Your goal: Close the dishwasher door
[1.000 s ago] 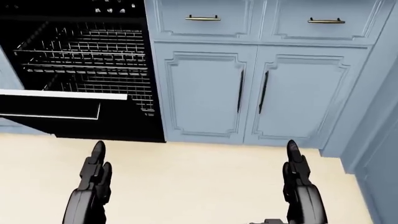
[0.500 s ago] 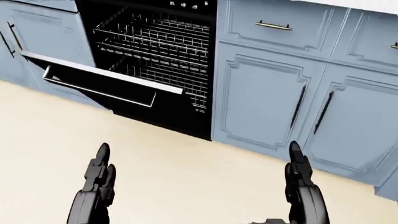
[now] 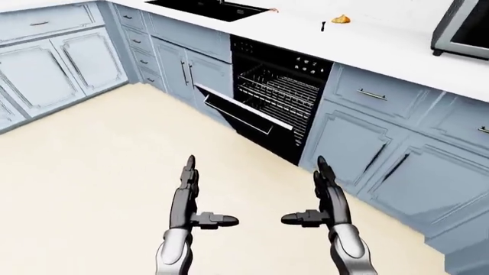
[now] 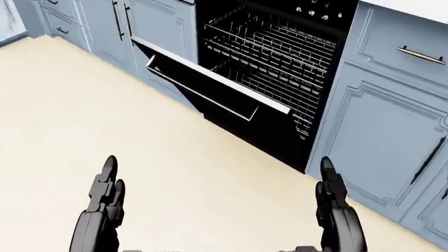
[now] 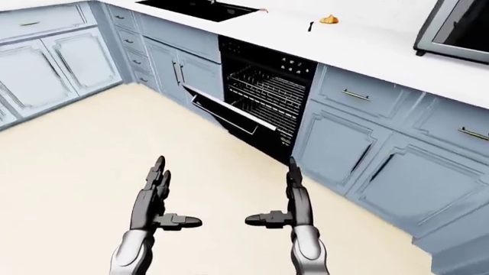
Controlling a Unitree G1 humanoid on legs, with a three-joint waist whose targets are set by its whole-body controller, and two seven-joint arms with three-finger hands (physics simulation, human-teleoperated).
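Left hand (image 3: 186, 197), right hand (image 3: 327, 197): fingers straight, thumbs inward, empty.

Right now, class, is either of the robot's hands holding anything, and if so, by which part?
Nothing is held. The left hand and right hand hang open over the floor, apart from the dishwasher door.

Pale blue cabinets (image 3: 382, 149) beyond right hand (image 3: 325, 197); white tabletop (image 3: 382, 51) above carries small orange item (image 3: 341, 19), microwave (image 3: 462, 26); black sink (image 3: 210, 7) far beyond left hand (image 3: 187, 197).

One dishwasher (image 3: 271, 100), one sink (image 3: 206, 7), one microwave (image 3: 462, 26), two wire racks (image 4: 280, 58) — and two robot hands — left robot hand (image 3: 187, 197), right robot hand (image 3: 325, 200)
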